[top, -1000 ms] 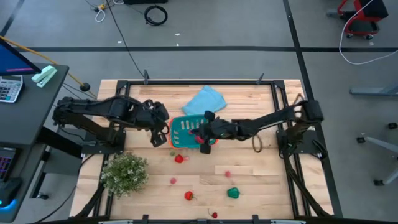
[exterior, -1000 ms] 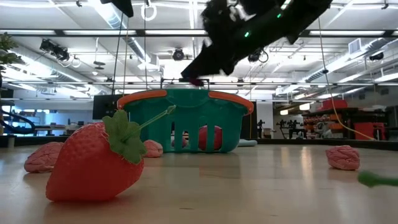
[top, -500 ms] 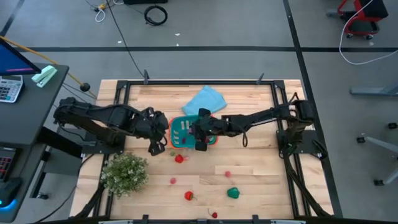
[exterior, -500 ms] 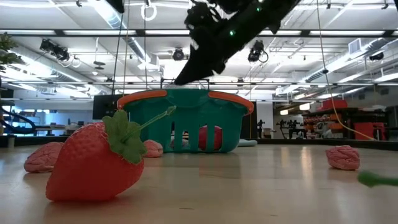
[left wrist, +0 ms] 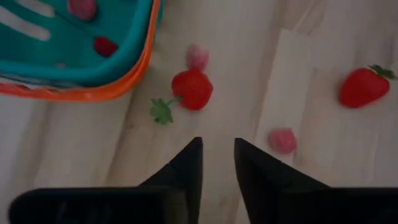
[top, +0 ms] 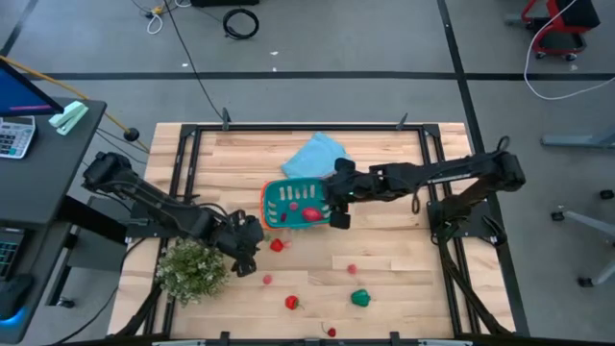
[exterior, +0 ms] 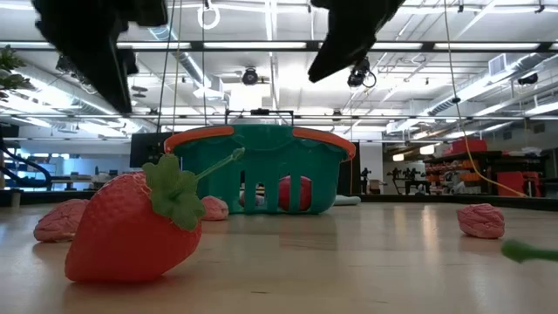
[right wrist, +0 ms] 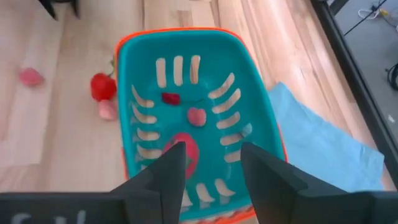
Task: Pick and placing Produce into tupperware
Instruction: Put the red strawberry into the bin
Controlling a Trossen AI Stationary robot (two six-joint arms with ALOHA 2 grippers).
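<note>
The teal tupperware basket (top: 291, 204) with an orange rim stands mid-table and holds three small red and pink pieces (right wrist: 197, 116). Loose Produce lies nearer the front edge: a red piece with a green stem (left wrist: 193, 88), pink pieces (left wrist: 283, 140), a strawberry (top: 292, 302) and a green piece (top: 360, 298). My left gripper (left wrist: 217, 155) hovers open just left of the red stemmed piece (top: 278, 246), nothing between its fingers. My right gripper (right wrist: 211, 165) hangs open over the basket's right end (top: 338, 207), empty.
A light-blue cloth (top: 315, 156) lies behind the basket. A bushy potted plant (top: 192, 271) stands at the front left, close beside my left arm. Another red piece (top: 332, 333) sits at the front edge. In the low view a large strawberry (exterior: 131, 227) fills the foreground.
My left gripper has gone from beside the basket's left end toward the table's near edge, stopping by the red stemmed piece. My right gripper has risen and drawn back toward the table's right edge, from over the basket's middle to its right end.
</note>
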